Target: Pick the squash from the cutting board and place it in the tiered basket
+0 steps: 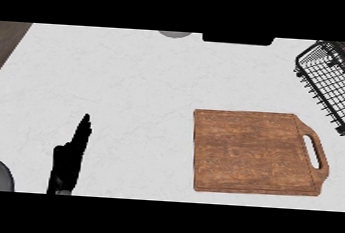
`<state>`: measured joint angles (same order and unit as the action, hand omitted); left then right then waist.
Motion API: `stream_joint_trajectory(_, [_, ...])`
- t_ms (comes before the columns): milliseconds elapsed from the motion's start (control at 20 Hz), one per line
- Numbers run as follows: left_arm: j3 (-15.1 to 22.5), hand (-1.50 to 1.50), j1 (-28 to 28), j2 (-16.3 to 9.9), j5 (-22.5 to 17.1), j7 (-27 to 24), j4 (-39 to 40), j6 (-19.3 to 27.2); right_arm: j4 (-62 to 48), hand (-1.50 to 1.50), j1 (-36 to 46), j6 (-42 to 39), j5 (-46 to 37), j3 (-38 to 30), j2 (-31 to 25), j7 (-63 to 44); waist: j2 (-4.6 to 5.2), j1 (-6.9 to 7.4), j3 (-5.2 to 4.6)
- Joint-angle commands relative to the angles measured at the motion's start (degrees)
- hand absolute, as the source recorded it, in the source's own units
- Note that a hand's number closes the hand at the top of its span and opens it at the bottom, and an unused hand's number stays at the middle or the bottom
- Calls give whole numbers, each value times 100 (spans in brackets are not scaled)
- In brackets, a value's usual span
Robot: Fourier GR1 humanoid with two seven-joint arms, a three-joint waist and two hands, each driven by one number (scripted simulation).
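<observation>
**Counter and what lies on it**

Counter (119, 75): white top with faint grey veining, filling most of the head view. A dark wood strip (2, 43) borders it along the upper left edge.

Cutting board (251, 151): brown wood, roughly square, lying flat right of centre, its cut-out handle (317, 155) pointing right.

Basket (333, 83): black wire, standing at the right edge, up and right of the cutting board, apart from it; only partly in view.

Grey round object (176, 34): at the far edge, cut off, kind unclear.

Black object (238, 39): beside it at the far edge, also cut off.
</observation>
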<state>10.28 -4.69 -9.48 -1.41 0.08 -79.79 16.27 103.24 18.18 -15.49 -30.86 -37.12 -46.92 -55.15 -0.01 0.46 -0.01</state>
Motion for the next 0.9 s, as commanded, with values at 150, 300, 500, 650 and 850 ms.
stream_joint_trajectory(150, [-54, 0, 454, 166, 84, 354, 171, 38, -1907, 150, 1154, 277, -243, 455, -573, 102, 23, 49, -1])
stream_joint_trajectory(300, [-147, 0, 224, 128, 54, 12, 344, -119, -2657, 150, 1172, 586, -202, 401, -585, 937, 15, 14, 0])
stream_joint_trajectory(500, [-104, 0, 344, 112, 88, 303, 93, -118, -4062, 150, 1872, 1088, -483, 929, -542, 1571, 44, 125, 5])
stream_joint_trajectory(650, [-156, 0, 23, -22, 56, 275, -248, -243, -4398, 150, 2027, 1140, -574, 1144, -505, 1770, 23, 89, 3])
stream_joint_trajectory(850, [-157, 0, 17, 1, 120, 291, -177, -239, -5305, 150, 2312, 1786, -802, 1339, -139, 2239, 32, 103, 5])
